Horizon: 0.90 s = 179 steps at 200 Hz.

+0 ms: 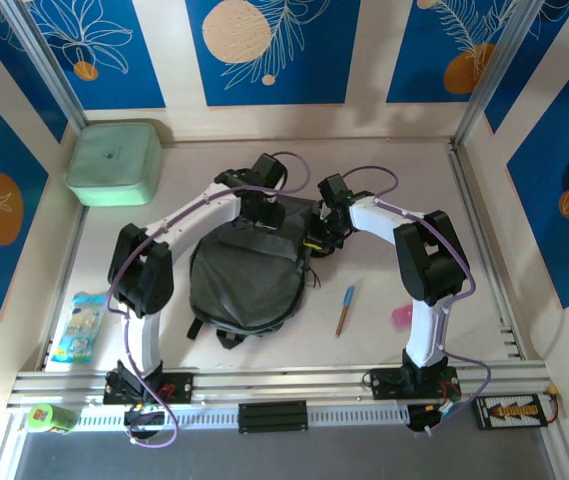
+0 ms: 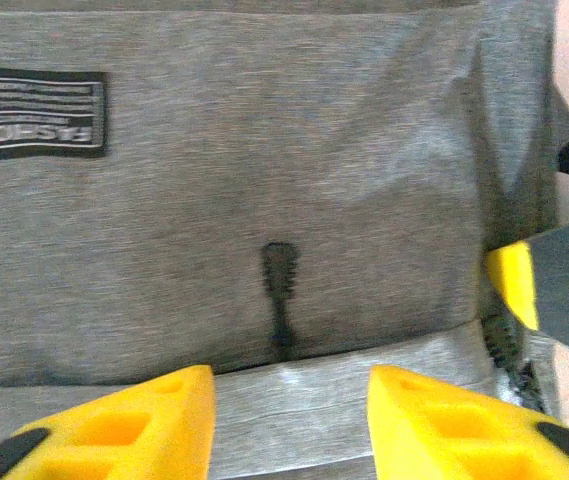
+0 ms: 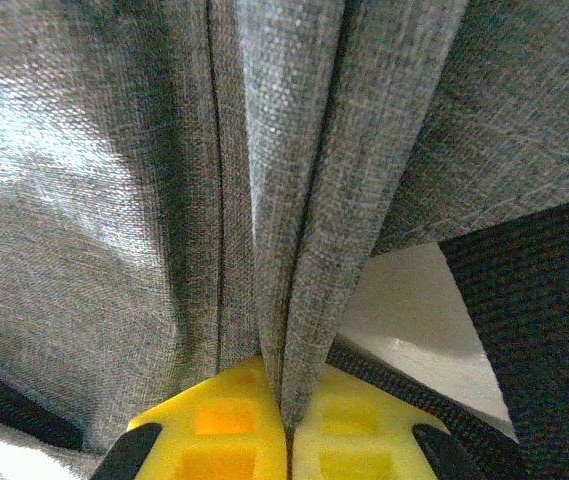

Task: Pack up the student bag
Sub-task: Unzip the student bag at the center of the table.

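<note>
**Top view:** The soft dark grey fabric student bag (image 1: pixel 244 285) is laid flat at the table centre, between the arms. The left gripper (image 1: pixel 262 213) is over its far part and the right gripper (image 1: pixel 321 238) is set at its right edge. A slim blue pen (image 1: pixel 345 310) lies unpacked just beside the bag.

**Left wrist view:** The left gripper's yellow fingers (image 2: pixel 154 420) are parted with nothing between them, just short of the black zip pull (image 2: pixel 279 285).

**Right wrist view:** The right gripper is clenched on a fabric fold (image 3: pixel 304 230) of the bag.

**Step in hand:** Opening the bag is judged to be under way. Next, the zip pull should be pinched and drawn along the zip while the fold is kept taut.
</note>
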Each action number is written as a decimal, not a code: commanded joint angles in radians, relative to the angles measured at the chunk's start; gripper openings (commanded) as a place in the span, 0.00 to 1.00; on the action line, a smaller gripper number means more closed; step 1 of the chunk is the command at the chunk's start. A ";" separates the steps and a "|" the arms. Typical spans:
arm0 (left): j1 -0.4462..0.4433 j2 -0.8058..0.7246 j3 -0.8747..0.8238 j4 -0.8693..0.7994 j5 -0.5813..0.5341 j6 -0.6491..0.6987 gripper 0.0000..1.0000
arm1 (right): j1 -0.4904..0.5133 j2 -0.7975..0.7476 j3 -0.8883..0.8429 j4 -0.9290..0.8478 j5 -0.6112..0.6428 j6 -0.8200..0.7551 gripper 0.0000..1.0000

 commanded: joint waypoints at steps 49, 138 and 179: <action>-0.030 0.168 0.126 -0.047 -0.142 0.003 0.48 | 0.001 0.010 -0.011 -0.032 0.036 -0.005 0.02; -0.032 0.259 0.159 -0.124 -0.131 -0.006 0.33 | -0.001 0.007 -0.013 -0.031 0.037 -0.003 0.02; -0.032 0.287 0.175 -0.135 -0.139 -0.006 0.23 | 0.000 0.007 -0.013 -0.031 0.038 -0.002 0.01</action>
